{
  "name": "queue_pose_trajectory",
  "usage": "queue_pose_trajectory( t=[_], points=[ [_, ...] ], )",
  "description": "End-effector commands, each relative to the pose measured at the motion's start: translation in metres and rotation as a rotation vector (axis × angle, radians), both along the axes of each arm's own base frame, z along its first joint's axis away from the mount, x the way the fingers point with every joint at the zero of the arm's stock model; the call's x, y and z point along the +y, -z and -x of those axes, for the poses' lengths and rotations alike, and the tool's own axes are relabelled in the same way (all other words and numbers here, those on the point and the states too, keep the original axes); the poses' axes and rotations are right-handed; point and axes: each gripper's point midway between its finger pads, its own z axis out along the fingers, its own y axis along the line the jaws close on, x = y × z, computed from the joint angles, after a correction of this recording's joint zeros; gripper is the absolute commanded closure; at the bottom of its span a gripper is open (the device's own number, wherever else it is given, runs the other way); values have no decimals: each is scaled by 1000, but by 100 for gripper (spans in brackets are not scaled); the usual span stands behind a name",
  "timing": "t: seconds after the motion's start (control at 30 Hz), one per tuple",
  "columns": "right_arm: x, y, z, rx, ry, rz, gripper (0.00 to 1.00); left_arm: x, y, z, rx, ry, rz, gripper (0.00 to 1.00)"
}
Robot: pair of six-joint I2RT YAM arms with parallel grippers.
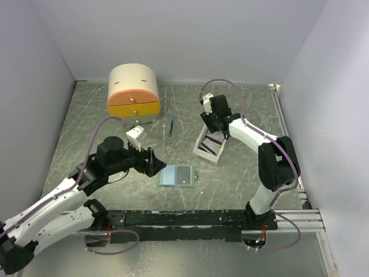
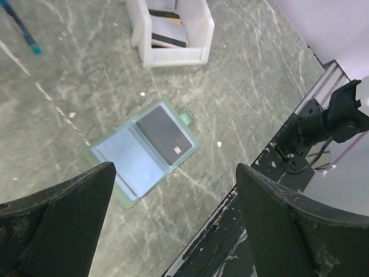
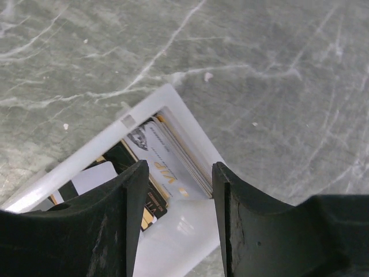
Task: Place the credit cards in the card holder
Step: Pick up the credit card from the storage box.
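Observation:
The card holder [image 1: 170, 175] lies open on the table just right of my left gripper [image 1: 151, 163]; its right half carries a dark credit card [image 1: 184, 174]. From the left wrist, the card holder [image 2: 124, 158] with that dark card [image 2: 164, 135] sits beyond my left gripper [image 2: 176, 173], which is open and holds nothing. My right gripper [image 1: 214, 130] hovers over the white tray [image 1: 203, 154]. Its jaws stand apart in the right wrist view, my right gripper [image 3: 180, 173] being open above a leaning stack of credit cards [image 3: 167, 158] and a black card [image 3: 124, 157].
A cream-and-orange drawer box [image 1: 133, 94] stands at the back left. A thin blue stick [image 1: 172, 127] lies between it and the tray. The white tray [image 2: 173, 56] shows at the top of the left wrist view. A black base rail [image 1: 190, 218] runs along the near edge.

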Motion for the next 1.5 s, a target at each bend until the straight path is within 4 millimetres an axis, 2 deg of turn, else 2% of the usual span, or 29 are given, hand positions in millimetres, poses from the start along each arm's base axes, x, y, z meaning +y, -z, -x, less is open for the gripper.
queue_pose_trajectory(
  t=[0.0,0.1,0.17,0.33,0.43,0.53,0.67,1.07,1.27,1.47],
  points=[
    [10,1,1,49,-110,32,52,31,-11,-6,-128,-85,-80,3],
    [18,-2,9,88,-122,-18,53,36,-22,-6,-164,-97,-69,3],
    [27,0,22,138,-161,-69,53,37,-23,-5,-169,-100,-64,3],
    [33,24,49,271,-222,-94,48,37,-21,-2,-159,-90,-67,4],
    [30,43,56,356,-209,-74,47,38,-21,-2,-159,-92,-68,4],
    [35,49,61,378,-232,-104,43,39,-21,-2,-160,-97,-72,3],
    [39,58,65,397,-248,-122,42,39,-20,-2,-162,-97,-70,3],
    [26,83,59,427,-207,-57,42,43,-24,-2,-174,-119,-60,3],
    [22,88,57,441,-197,-66,45,42,-23,-2,-170,-112,-62,3],
    [17,83,52,410,-180,-53,51,42,-23,-2,-169,-116,-60,3]
  ],
)
